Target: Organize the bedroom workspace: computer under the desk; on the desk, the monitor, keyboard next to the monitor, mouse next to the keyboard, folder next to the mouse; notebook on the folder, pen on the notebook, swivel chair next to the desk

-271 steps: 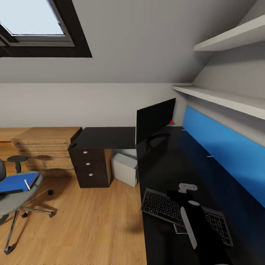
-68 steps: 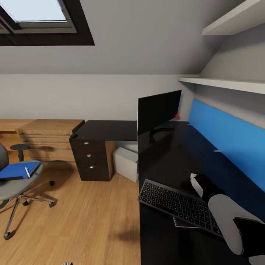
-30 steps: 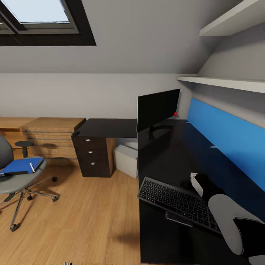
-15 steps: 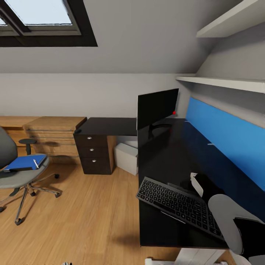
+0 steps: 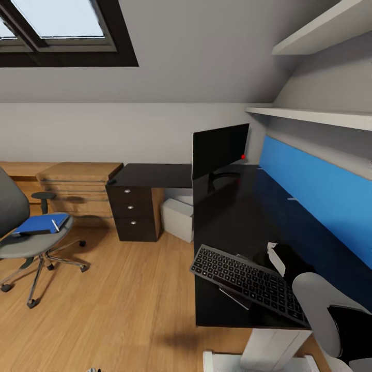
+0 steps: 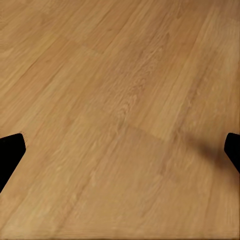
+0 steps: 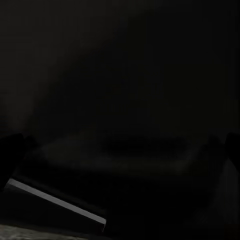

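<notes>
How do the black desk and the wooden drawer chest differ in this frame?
The desk is glossy black and L-shaped; the wooden drawer chest is light wood and a plain low block. The desk carries the monitor and keyboard; nothing shows on the chest's top. The desk's drawers have round silver knobs; the chest's fronts show no knobs. Both stand on the wood floor against the grey wall.

I count one monitor (image 5: pixel 219 151), one keyboard (image 5: pixel 247 283), one computer (image 5: pixel 178 219), one desk (image 5: pixel 233 219) with three drawers (image 5: pixel 132 211), one swivel chair (image 5: pixel 23 235), one folder (image 5: pixel 40 223), one pen (image 5: pixel 55 225), two wall shelves (image 5: pixel 320 116), one skylight (image 5: pixel 57 28)
</notes>
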Robot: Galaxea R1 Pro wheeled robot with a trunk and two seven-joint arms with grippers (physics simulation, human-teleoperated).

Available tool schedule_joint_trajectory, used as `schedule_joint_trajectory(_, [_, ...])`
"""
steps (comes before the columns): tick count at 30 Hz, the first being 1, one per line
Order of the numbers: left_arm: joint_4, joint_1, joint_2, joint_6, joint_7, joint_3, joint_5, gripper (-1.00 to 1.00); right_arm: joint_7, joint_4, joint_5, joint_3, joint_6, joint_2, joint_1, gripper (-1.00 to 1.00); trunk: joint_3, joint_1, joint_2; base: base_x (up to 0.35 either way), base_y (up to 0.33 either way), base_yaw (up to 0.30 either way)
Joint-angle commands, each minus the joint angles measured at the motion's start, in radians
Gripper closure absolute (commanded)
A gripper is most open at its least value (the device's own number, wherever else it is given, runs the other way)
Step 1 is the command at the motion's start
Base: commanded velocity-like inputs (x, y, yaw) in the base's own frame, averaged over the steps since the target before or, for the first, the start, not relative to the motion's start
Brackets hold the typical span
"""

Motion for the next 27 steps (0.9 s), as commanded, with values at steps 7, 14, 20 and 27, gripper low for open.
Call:
schedule_joint_trajectory(7, [0.001, -0.001, 0.0, -0.003, -0.007, -0.005, 0.011, -1.0, -0.006, 0.024, -0.006, 0.0, 0.008, 0.0, 0.0, -1.0, -0.001, 0.0, 0.0, -0.036, 0.0, 0.0])
schedule_joint_trajectory(14, [0.001, -0.001, 0.0, -0.003, -0.008, -0.005, 0.011, -1.0, -0.006, 0.023, -0.006, 0.0, 0.008, 0.0, 0.0, -1.0, -0.001, 0.0, 0.0, -0.003, 0.0, 0.0])
schedule_joint_trajectory(20, [0.001, -0.001, 0.0, -0.003, -0.009, -0.005, 0.011, -1.0, -0.006, 0.023, -0.007, 0.0, 0.008, 0.0, 0.0, -1.0, -0.001, 0.0, 0.0, 0.0, 0.0, 0.0])
schedule_joint_trajectory(27, [0.001, -0.001, 0.0, -0.003, -0.012, -0.005, 0.011, -1.0, -0.008, 0.022, -0.008, 0.0, 0.008, 0.001, 0.0, -1.0, -0.001, 0.0, 0.0, -0.027, 0.0, 0.0])
